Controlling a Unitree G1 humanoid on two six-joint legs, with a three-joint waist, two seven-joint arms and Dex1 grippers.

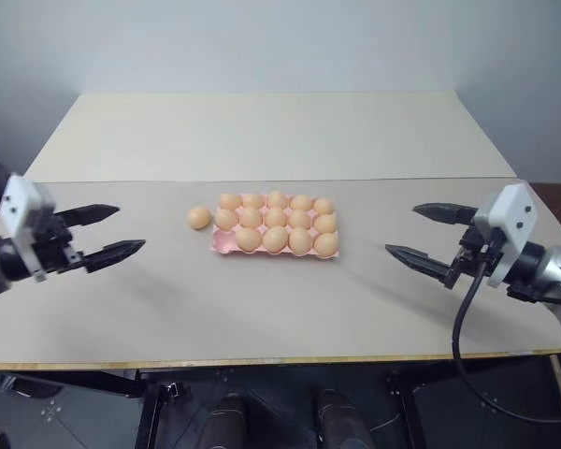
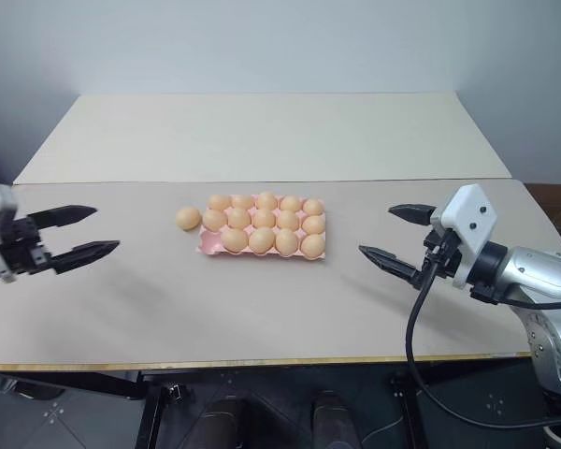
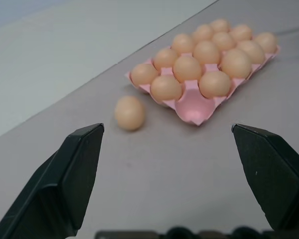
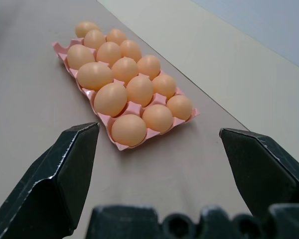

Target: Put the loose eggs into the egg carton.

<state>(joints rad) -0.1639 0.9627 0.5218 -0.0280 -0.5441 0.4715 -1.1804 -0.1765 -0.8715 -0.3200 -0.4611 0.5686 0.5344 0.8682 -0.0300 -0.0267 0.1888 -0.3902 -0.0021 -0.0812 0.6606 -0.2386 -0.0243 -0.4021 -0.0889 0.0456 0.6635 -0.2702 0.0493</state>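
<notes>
One loose egg (image 1: 199, 217), tan-orange, lies on the table just left of the egg carton (image 1: 222, 245). The carton is a pale pink tray in the middle of the table. Eggs fill its cups except the near left corner cup (image 3: 194, 105), which shows bare pink. My left gripper (image 1: 131, 229) hovers open at the left, pointing toward the loose egg (image 3: 130, 113) with nothing between its fingers. On the other side, my right gripper (image 1: 400, 229) is open and empty, aimed at the carton's (image 4: 120, 146) right end.
The grey-beige table (image 1: 262, 309) meets a cream table (image 1: 262, 136) behind it along a seam. Its front edge (image 1: 262, 360) runs close below my arms. A black cable (image 1: 463, 318) hangs from the right wrist. Bare tabletop lies around the carton.
</notes>
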